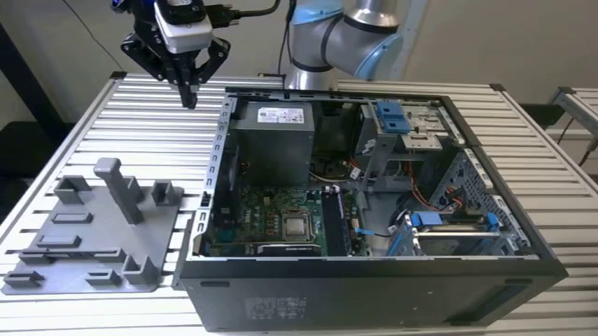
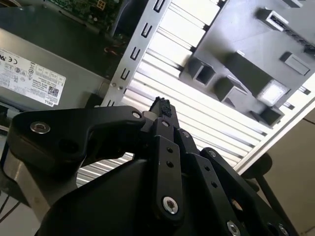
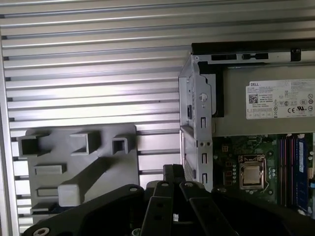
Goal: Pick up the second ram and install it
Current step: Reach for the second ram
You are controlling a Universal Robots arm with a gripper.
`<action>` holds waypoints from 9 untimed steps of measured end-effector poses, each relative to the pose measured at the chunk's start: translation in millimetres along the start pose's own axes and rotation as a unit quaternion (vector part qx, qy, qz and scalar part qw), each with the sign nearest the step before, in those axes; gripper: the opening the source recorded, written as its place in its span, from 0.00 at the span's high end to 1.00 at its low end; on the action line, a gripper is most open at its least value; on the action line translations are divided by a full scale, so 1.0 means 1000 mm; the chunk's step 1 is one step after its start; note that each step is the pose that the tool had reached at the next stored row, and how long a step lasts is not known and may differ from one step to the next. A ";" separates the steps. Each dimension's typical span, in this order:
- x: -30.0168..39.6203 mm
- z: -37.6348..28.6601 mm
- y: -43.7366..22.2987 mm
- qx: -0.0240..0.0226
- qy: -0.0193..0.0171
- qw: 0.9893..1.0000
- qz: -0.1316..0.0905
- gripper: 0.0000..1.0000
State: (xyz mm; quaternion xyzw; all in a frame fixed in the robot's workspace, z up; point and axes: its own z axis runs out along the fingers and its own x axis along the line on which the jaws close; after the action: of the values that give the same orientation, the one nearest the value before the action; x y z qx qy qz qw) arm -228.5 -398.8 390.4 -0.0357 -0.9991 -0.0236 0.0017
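A black, multi-link robot gripper (image 1: 190, 96) hangs point-down over a silver slatted metal table (image 1: 84, 119), at the upper part of the exterior view's left. Its two fingers are drawn together to a single narrow tip. Nothing can be made out between them, and the tip touches nothing. In the second wrist view the fingertips (image 2: 161, 105) meet above the bright table slats.

An open black desktop computer case (image 1: 220, 140) lies on the table toward the exterior view's right, its inside facing up. The gripper is just outside the case's far corner on the exterior view's left, above the slats and not above the case opening.

Inside the case, a thin, flat, dark memory stick (image 1: 335, 220) stands edge-on in the slots of the green motherboard (image 1: 245, 210), just beside the square silver processor socket (image 1: 297, 225). I cannot tell whether one stick or two sit there, nor whether this is the second ram. It lies well apart from the gripper, with the grey metal power supply box (image 1: 276, 140) between them.

A grey plastic tray (image 1: 161, 227) with upright posts rests on the table beside the case, at the exterior view's left, nearer the camera than the gripper.
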 end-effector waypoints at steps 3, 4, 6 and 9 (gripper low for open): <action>0.0077 0.0001 -0.0006 0.000 0.000 1.000 0.000 0.89; 0.0101 0.0000 -0.0007 0.000 0.000 1.000 0.000 0.89; 0.0155 0.0001 -0.0011 0.000 0.000 1.000 0.000 0.89; 0.0236 0.0001 -0.0017 0.000 0.000 1.000 0.000 0.89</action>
State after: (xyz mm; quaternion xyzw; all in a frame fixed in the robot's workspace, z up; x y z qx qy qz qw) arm -252.2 -398.8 390.3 -0.0357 -0.9991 -0.0236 0.0018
